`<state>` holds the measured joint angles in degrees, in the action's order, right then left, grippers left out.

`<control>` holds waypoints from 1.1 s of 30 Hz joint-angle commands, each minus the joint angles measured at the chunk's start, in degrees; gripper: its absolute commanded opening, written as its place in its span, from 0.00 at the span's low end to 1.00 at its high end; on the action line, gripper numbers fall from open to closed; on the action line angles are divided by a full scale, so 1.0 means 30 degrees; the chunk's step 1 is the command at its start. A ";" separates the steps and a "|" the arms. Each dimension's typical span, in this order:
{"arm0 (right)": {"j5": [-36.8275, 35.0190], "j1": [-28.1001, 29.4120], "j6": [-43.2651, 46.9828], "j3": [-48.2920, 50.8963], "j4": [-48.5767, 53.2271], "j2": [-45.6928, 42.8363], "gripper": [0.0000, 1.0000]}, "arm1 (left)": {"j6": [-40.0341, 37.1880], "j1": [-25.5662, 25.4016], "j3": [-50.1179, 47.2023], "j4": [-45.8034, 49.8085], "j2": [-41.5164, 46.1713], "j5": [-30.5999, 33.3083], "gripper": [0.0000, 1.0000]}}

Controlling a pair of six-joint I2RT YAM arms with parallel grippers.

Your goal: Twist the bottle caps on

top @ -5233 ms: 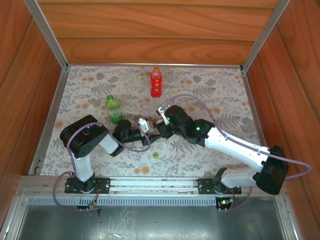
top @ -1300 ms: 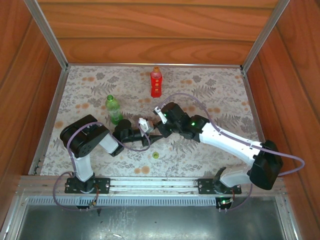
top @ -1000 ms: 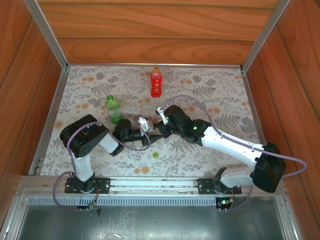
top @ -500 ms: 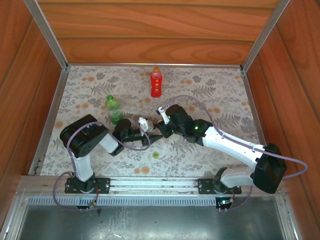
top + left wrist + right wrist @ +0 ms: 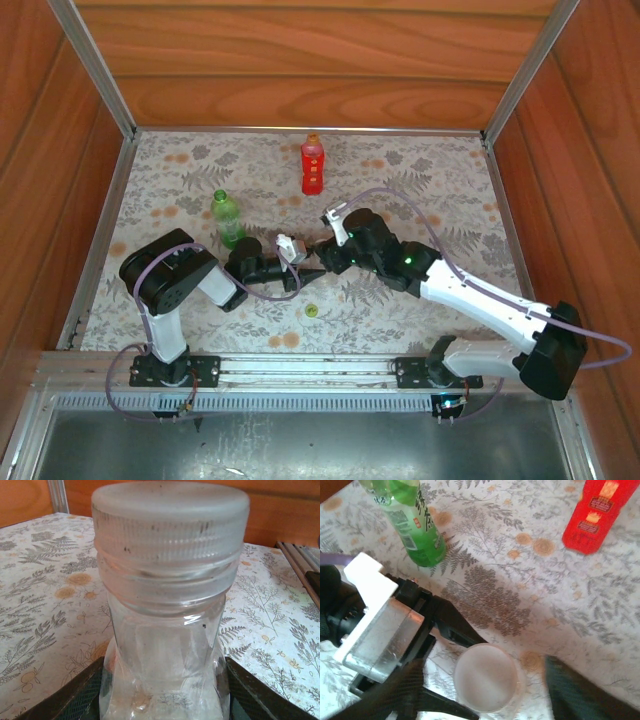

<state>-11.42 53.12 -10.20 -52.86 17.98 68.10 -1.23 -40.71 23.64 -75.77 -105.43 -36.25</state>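
The short clear bottle point(image 5: 165, 650) stands upright with the white cap point(image 5: 170, 517) on its neck. My left gripper point(image 5: 165, 697) is shut on its body, one finger on each side. In the right wrist view the white cap point(image 5: 485, 677) is seen from above, and my right gripper point(image 5: 485, 687) is open over it, its fingers point(image 5: 567, 692) standing apart from the cap's rim. In the top view both grippers meet mid-table, left gripper point(image 5: 303, 263) against right gripper point(image 5: 325, 255). The green bottle point(image 5: 227, 218) and the red bottle point(image 5: 312, 165) stand behind. A yellow-green cap point(image 5: 312, 311) lies on the cloth.
The flowered tablecloth point(image 5: 440, 200) is boxed in by wooden walls and a metal frame point(image 5: 100, 250). The green bottle point(image 5: 415, 525) stands close behind my left gripper's body point(image 5: 380, 625). The red bottle point(image 5: 600, 510), with an orange cap point(image 5: 313, 139), is farther back.
My right gripper is still open over the white cap and its wrist has shifted a little to the right. The left gripper keeps its hold on the clear bottle.
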 commanded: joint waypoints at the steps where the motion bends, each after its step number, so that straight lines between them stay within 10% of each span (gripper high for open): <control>1: -0.1126 -0.0267 -0.0916 0.0044 0.0936 -0.0098 0.48 | 0.0089 0.0116 0.0193 -0.0257 -0.0136 -0.0279 0.56; 8: -0.0540 -0.0792 -0.1565 0.0481 0.1392 0.0167 0.33 | 0.0053 0.0104 0.0157 -0.0235 -0.0140 -0.0275 0.56; 33: 0.2351 -0.1492 -0.2481 -0.0972 0.3767 0.2518 0.31 | -0.0292 0.0107 0.0150 -0.0256 -0.0146 -0.0290 0.56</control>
<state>-7.20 49.23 -16.49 -55.94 21.52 73.89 -1.52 -40.71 23.64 -75.72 -105.43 -36.29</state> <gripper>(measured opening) 0.316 0.563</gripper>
